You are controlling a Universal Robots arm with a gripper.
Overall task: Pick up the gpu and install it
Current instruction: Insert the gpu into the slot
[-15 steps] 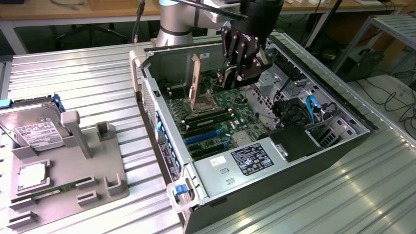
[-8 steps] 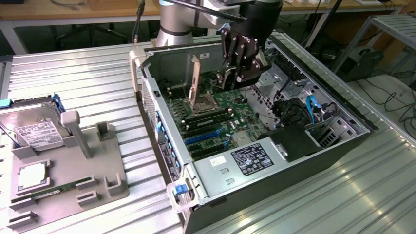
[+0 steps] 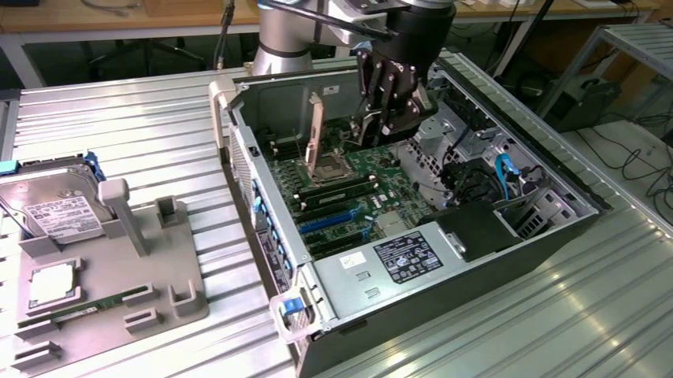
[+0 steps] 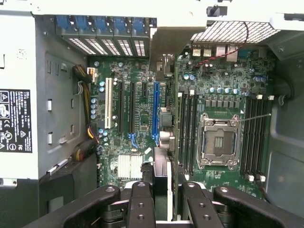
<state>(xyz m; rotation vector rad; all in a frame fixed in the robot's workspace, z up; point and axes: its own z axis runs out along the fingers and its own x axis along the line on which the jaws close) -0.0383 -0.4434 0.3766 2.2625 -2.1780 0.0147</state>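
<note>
The arm [image 3: 289, 31] rises from a silver-grey base joint near the far edge of the tabletop and reaches toward the exterior view's right, its black wrist [image 3: 415, 31] turned straight down. The gripper [image 3: 384, 126] hangs below the wrist, pointing downward, its black linked fingers [image 3: 379, 87] drawn partway together with a narrow gap between them. They are closed on the gpu [image 3: 370, 130], held upright and edge-on. In the wrist view the finger links [image 4: 140, 204] flank the card's near edge [image 4: 161, 171] on both sides.
</note>
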